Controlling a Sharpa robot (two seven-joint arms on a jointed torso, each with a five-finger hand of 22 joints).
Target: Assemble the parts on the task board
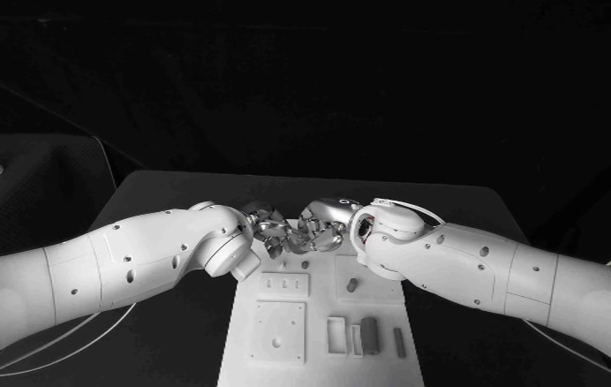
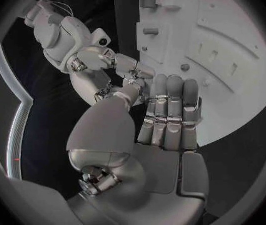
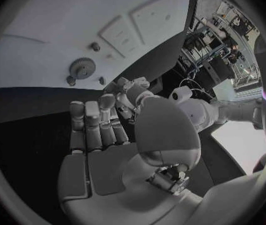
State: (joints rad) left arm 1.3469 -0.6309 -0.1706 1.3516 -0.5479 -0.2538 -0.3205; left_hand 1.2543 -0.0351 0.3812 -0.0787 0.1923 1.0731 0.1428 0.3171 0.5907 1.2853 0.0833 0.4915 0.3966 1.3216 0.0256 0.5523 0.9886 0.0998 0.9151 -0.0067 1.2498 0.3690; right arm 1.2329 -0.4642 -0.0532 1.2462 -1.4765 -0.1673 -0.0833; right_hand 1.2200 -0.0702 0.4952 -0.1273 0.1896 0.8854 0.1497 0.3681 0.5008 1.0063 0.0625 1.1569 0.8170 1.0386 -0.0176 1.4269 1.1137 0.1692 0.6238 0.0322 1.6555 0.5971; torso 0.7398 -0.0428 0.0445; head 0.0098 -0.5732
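The white task board (image 1: 321,356) lies lengthwise in the middle of the table. My left hand (image 1: 270,226) and right hand (image 1: 321,226) meet fingertip to fingertip just above its far end. In the left wrist view my left hand (image 2: 168,116) has its fingers straight and side by side, the thumb reaching to the right hand (image 2: 121,65). In the right wrist view the right hand (image 3: 95,130) lies the same way, thumb towards the left hand (image 3: 131,91). Whether a part sits between the fingertips is hidden. A grey gear (image 3: 80,66) and a small peg (image 3: 95,46) sit on the board (image 3: 51,30).
Grey bars (image 1: 369,334) and a thin strip (image 1: 398,341) lie at the board's near right, beside a pale frame (image 1: 336,335). A small grey block (image 1: 351,286) sits mid-board. Square plates (image 1: 278,332) take the near left. Black table surrounds the board.
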